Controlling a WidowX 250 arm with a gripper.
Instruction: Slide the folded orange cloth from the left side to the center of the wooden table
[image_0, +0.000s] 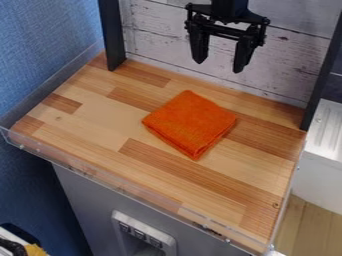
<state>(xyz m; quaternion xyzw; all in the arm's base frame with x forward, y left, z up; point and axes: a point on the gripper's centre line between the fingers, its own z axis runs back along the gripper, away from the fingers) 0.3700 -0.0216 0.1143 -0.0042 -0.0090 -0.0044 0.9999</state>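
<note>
The black gripper (219, 67) hangs at the top of the camera view, right of centre, with its two fingers apart and nothing between them. Below it and slightly to the left, an orange cloth (190, 123) lies folded into a thick square on the wooden surface. The gripper and the cloth are apart.
The wooden table top (100, 135) has a clear plastic rim (120, 189) along its front and sides. Black posts (111, 35) stand at the back left and back right, before a whitish plank wall (155, 37). A white object (327, 150) stands beyond the right edge.
</note>
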